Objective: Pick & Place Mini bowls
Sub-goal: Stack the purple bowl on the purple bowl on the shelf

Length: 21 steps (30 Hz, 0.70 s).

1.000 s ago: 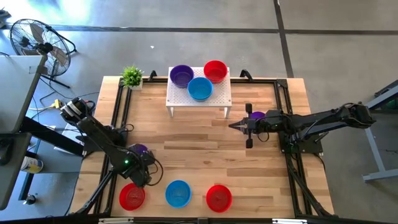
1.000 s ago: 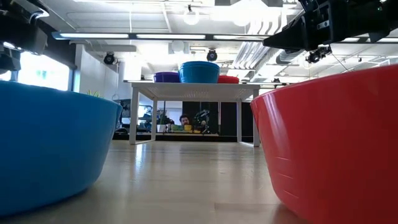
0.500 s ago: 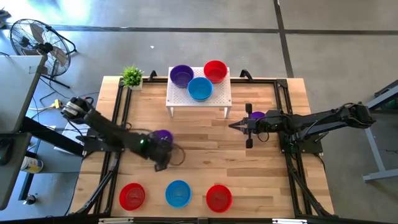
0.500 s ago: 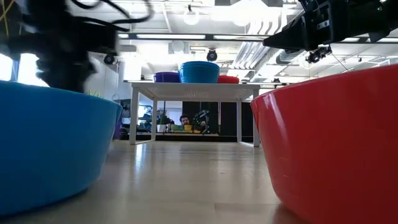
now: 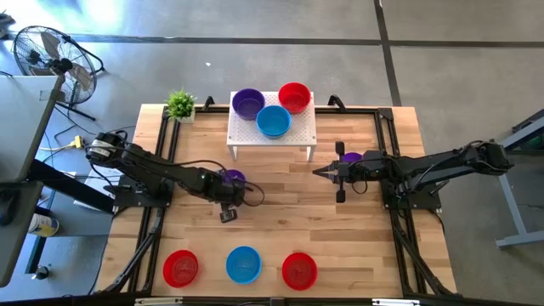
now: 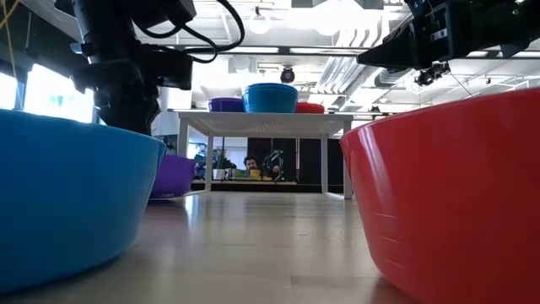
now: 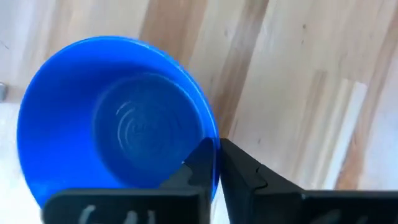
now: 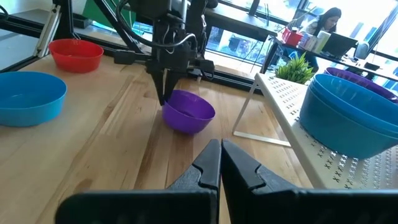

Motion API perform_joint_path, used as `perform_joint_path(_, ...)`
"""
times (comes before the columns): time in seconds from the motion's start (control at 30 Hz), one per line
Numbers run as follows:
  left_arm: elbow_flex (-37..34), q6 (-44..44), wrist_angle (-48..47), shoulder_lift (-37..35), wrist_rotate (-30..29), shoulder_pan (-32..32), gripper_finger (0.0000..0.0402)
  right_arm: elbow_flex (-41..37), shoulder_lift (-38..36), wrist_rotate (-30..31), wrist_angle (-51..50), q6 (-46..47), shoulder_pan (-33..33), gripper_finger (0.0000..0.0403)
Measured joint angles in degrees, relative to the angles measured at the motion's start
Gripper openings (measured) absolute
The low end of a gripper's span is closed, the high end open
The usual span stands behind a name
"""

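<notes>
**Materials and shapes.** The mini bowls are smooth, round, solid-coloured plastic with shallow sloping walls. The stand [image 5: 299, 133] is a white perforated plate on thin legs. The table [image 5: 280, 212] is a light wood butcher-block top inside a black frame.

**Position and orientation.** The purple bowl [image 8: 188, 112] sits left of table centre, mouth upward; being round, it has no long axis. Whether it rests fully on the wood cannot be told. The left gripper [image 8: 163, 98] points straight down and pinches that bowl's rim between closed fingers. Four bowls stand mouth-up on the stand at the far edge: purple [image 5: 248, 103], two stacked blue [image 5: 274, 121], red [image 5: 294, 96]. Three more line the near edge: red [image 5: 180, 268], blue [image 5: 244, 264], red [image 5: 298, 270].

**Right arm.** The right gripper [image 5: 317, 172] hangs above the table right of centre, fingers closed on nothing, pointing left.

**Surroundings.** A green potted plant [image 5: 180, 104] occupies the far-left corner. The floor is grey concrete; a fan [image 5: 51, 55] stands far left. A seated person shows beyond the table.
</notes>
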Motion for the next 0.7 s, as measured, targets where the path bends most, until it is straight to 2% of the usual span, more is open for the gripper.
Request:
perform_joint_path(0.13,0.0,-0.6,-1.2,-0.1,2.1,0.0,0.0065,0.0,0.0,0.0,0.0,0.0,0.0,0.0)
perform_joint_path(0.33,0.0,-0.6,-7.0,-2.5,2.0,0.0,0.0109,0.0,0.0,0.0,0.0,0.0,0.0,0.0)
perform_joint_path(0.5,0.0,-1.9,-10.4,-6.6,-0.7,0.0,0.0117,0.0,0.0,0.0,-0.1,0.0,0.0,0.0)
perform_joint_path(0.7,-0.1,-4.5,-19.2,-11.8,-5.6,1.0,0.0117,0.0,0.0,0.0,-0.5,0.0,0.0,0.0)
